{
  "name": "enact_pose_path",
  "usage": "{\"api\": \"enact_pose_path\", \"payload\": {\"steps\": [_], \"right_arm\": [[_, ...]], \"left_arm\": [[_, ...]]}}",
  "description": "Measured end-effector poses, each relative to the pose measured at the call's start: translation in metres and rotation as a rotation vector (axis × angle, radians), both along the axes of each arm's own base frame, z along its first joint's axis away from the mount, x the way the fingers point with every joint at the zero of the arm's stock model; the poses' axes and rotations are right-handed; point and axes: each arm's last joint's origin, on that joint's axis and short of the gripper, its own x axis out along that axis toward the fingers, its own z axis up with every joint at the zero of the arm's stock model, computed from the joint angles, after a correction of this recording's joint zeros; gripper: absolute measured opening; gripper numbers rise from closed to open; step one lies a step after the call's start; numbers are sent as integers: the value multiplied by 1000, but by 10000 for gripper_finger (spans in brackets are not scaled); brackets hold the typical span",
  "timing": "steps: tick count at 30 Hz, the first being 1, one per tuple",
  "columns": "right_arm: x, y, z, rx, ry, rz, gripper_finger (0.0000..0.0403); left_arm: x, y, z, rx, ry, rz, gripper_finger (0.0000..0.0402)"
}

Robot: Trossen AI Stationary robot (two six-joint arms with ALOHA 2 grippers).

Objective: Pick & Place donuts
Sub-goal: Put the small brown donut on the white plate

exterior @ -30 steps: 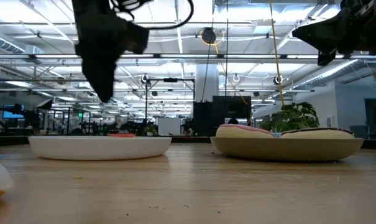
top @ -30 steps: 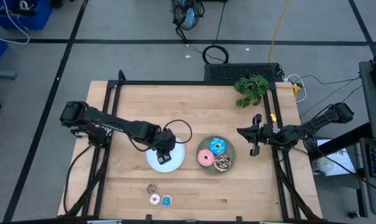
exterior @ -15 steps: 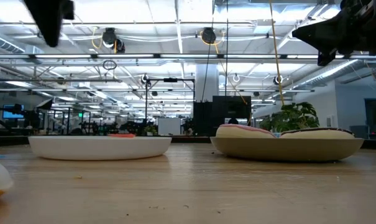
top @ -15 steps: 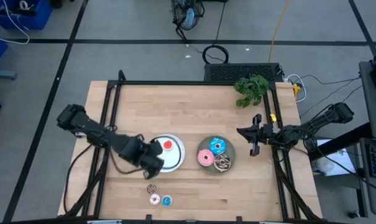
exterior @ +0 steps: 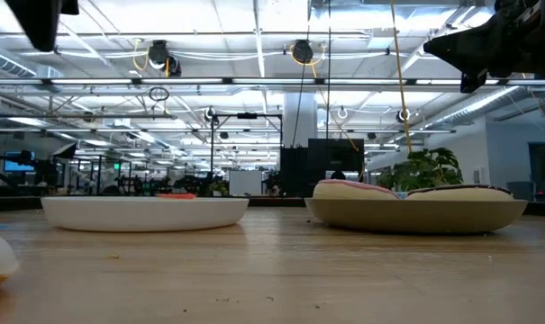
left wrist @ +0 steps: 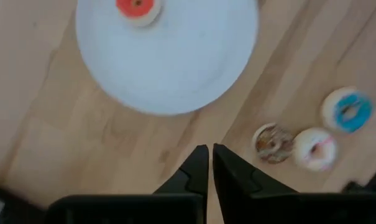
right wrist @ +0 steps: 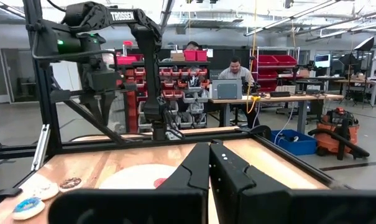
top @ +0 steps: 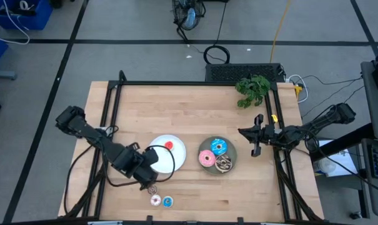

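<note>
Wooden table (top: 176, 106), black frame around it. Largest first: left arm reaches in from 9 o'clock, bent down toward table's 6–7 o'clock zone. Left gripper (top: 148, 182) sits over bare wood just off the white plate's 7 o'clock edge, right above the tiny brown donut; in the left wrist view the fingers (left wrist: 197, 169) are pressed nearly together, nothing between them. Right arm parked at table's 3 o'clock edge, right gripper (top: 256, 142) raised, pointing toward table centre; its fingers closed together in the right wrist view (right wrist: 209, 163), holding nothing.

Green plant (top: 252, 89) at table's 1 o'clock corner.

White plate (top: 176, 164) near table centre, slightly toward 6. Grey plate (top: 230, 164) just beside it at its 3 o'clock, not touching.

Big donuts all on the grey plate: pink donut (top: 207, 159) at plate's 8 o'clock, blue donut (top: 218, 147) at 12, brown sprinkled donut (top: 224, 164) at 4–5. They crowd together.

Tiny red donut (top: 169, 146) lies on the white plate about halfway from its centre to its 12 o'clock rim. Tiny brown donut (left wrist: 272, 143) on bare wood at 6–7 o'clock of white plate, mostly under the gripper in the high view. Tiny pink-white donut (top: 155, 200) just beside it toward the 6 o'clock table edge, tiny blue donut (top: 167, 201) just beside that at its 3 o'clock.
</note>
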Motion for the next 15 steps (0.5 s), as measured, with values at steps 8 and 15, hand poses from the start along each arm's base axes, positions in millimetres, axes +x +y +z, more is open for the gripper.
{"api": "enact_pose_path", "payload": {"steps": [8, 15], "right_arm": [[0, 0, 1, 7, -8, 0, 0], [0, 0, 1, 7, -7, 0, 0]], "left_arm": [[10, -19, -7, -31, -119, 18, 4], [17, -38, -36, -54, -3, -3, 29]]}}
